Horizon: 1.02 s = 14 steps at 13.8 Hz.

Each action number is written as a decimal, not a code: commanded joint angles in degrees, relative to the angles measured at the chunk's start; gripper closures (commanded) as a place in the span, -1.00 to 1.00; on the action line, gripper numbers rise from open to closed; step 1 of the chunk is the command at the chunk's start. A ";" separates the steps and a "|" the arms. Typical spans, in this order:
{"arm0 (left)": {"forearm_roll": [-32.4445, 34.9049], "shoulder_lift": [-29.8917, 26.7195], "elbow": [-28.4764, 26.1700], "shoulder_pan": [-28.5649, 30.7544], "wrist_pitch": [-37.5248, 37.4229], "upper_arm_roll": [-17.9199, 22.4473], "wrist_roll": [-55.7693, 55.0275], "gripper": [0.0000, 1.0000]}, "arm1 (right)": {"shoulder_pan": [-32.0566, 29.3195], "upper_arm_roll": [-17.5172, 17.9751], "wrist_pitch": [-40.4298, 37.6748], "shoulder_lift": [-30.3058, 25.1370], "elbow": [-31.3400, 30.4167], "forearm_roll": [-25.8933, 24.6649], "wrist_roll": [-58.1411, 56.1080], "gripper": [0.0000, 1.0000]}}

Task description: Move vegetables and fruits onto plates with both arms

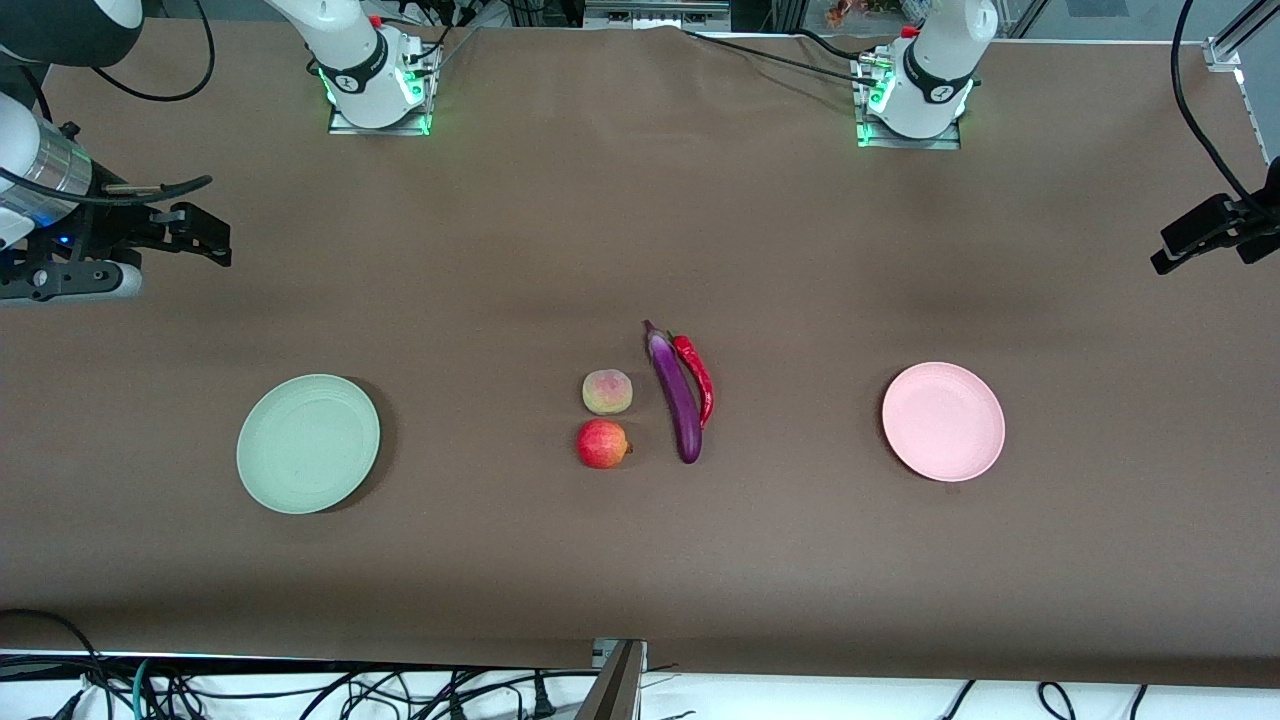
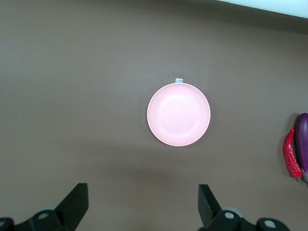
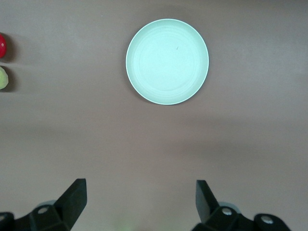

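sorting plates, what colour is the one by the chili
Light pink plate, plain; clearest in the left wrist view.

Right gripper (image 3: 141, 202) hangs over bare brown table (image 3: 240, 144), fingers spread wide; mint green plate (image 3: 167, 61) sits empty. Pomegranate (image 3: 2, 45) and peach (image 3: 3, 78) peek in at the edge.

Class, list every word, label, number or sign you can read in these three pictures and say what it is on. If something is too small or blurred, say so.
No text can be read anywhere.
Round marks on the two arm bases: too small to read.
Small tag at the edge of the pink plate: too small to read.
Green plate, peach, pomegranate, eggplant, chili pepper: no writing.
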 commanded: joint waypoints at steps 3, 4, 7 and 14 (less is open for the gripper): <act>-0.89 0.78 1.72 0.37 -1.71 -0.03 0.98 -1.00 | -0.29 0.45 -0.21 0.49 1.28 -0.69 -0.53 -1.00; -0.89 0.78 1.72 0.37 -1.71 -0.03 0.98 -1.00 | -0.29 0.45 -0.21 0.40 1.28 -0.69 -0.53 -1.00; -0.98 1.13 1.72 0.37 -1.71 -0.12 0.98 -1.00 | -0.29 0.45 -0.21 0.40 1.28 -0.78 -0.62 -1.00; -0.98 1.30 1.81 0.37 -1.62 -0.12 0.81 -1.00 | -0.47 0.45 -0.12 0.40 1.28 -0.78 -0.62 -1.00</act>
